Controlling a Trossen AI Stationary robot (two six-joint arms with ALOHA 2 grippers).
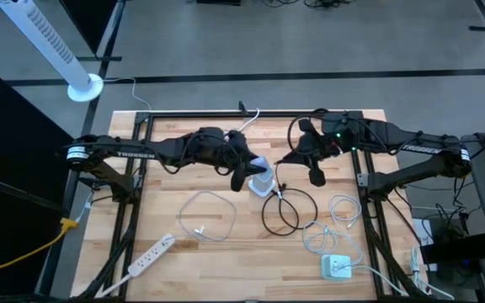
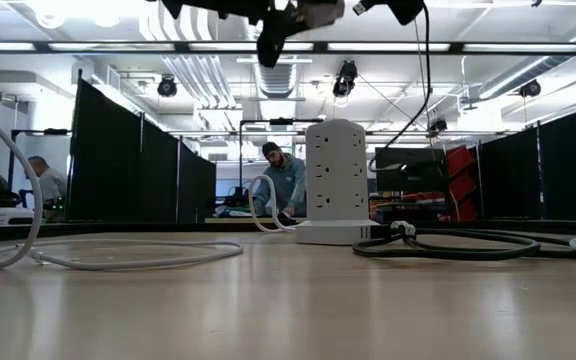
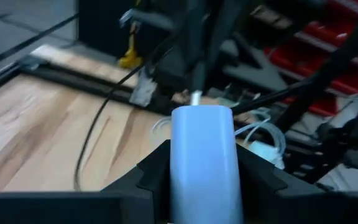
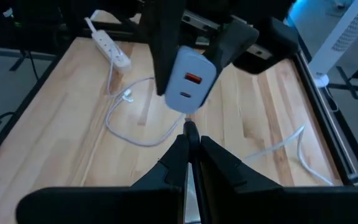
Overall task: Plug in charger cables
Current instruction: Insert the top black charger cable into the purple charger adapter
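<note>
Wooden table: cables, power strip

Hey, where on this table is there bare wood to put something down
Free: the wood between the white cable loop and the left table edge, and the strip between the power strip and the black cable. Crowded: the right front corner, with tangled white cables and a charger block.
</note>
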